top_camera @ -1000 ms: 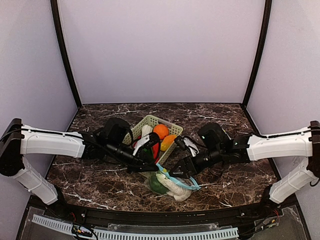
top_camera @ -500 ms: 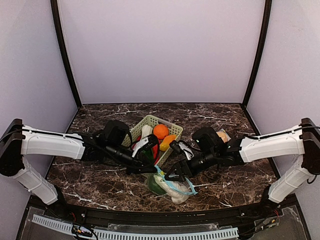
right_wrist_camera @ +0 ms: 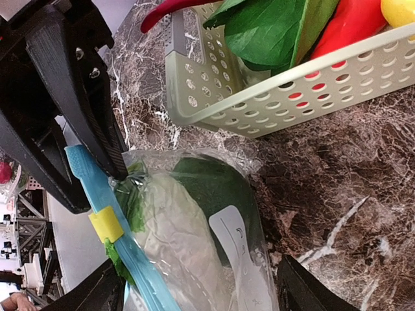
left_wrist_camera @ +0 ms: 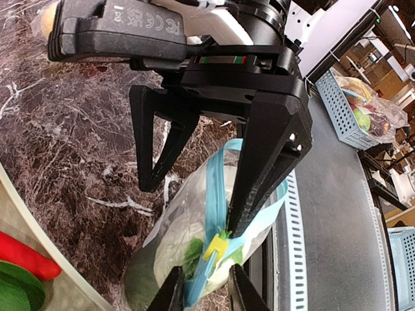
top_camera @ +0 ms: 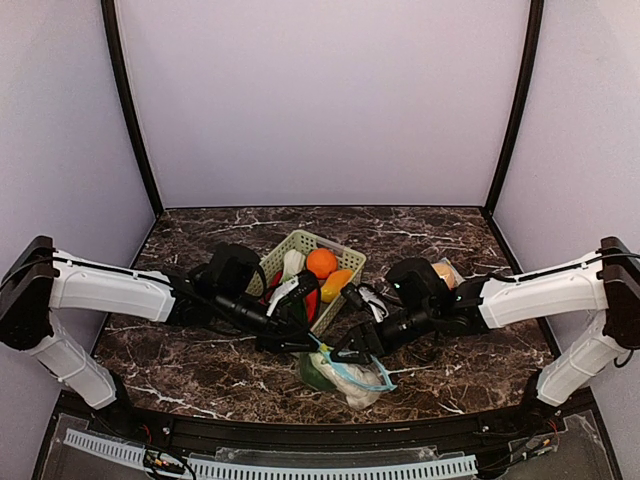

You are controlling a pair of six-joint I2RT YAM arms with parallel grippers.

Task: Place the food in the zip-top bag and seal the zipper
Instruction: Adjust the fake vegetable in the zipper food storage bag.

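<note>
**Bag position.** The zip-top bag (top_camera: 350, 378) lies on the table (top_camera: 180, 360), just near of the pale green basket (top_camera: 290, 243), between the two grippers.

**Food.** A white cabbage (right_wrist_camera: 175, 227) and leafy greens (right_wrist_camera: 133, 201) sit inside the bag. An orange (top_camera: 321, 262), a red chilli (right_wrist_camera: 353, 26) and more greens (right_wrist_camera: 272, 26) are in the basket, but loading appears complete.

**Left gripper.** The left gripper (left_wrist_camera: 205, 280) straddles the blue zipper (left_wrist_camera: 215, 194) beside the yellow slider (left_wrist_camera: 216, 246). Its jaws stand narrowly apart, with a visible gap to the strip. This placement probably keeps the mouth of the bag raised and located.

**Right gripper.** The right gripper (right_wrist_camera: 198, 265) is spread wide and holds nothing. One finger (left_wrist_camera: 262, 168) rests against the zipper strip, and the other stands over the table. The posture suggests it is lining up to take the opposite lip.

**Caution.** The film is slack, so an unsupported lip may fold inward.
</note>
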